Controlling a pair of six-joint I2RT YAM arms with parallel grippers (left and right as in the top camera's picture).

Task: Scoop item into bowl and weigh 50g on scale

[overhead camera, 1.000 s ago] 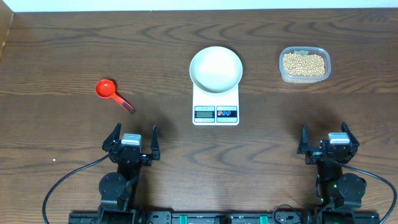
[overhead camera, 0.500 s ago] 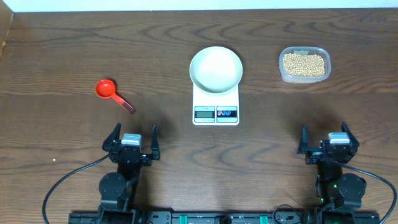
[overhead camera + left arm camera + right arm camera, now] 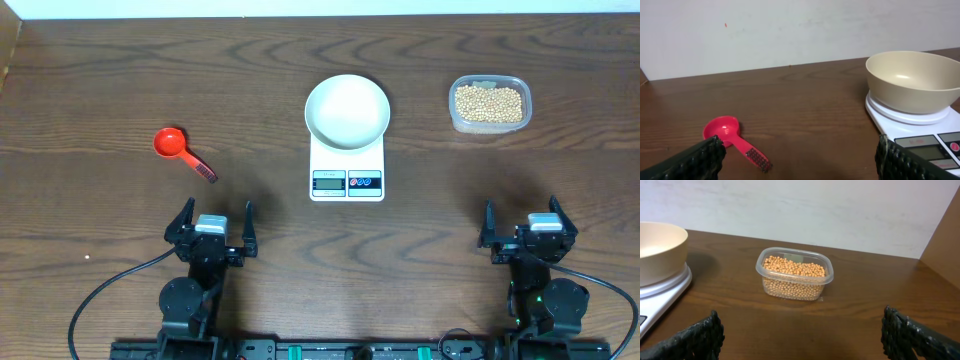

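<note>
A white bowl [image 3: 347, 110] sits on the scale [image 3: 347, 181], beans [image 3: 489, 103] in a clear tub [image 3: 490, 129] to its right, while the left gripper [image 3: 218, 207] and right gripper [image 3: 521, 205] have their jaws spread wide.

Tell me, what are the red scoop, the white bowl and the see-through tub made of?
The red scoop looks like moulded plastic: even colour, slight sheen. The white bowl is smooth and faintly glossy, with a soft highlight inside; ceramic or melamine, I cannot tell which. The tub seems thin clear plastic: the beans show through its wall.
</note>
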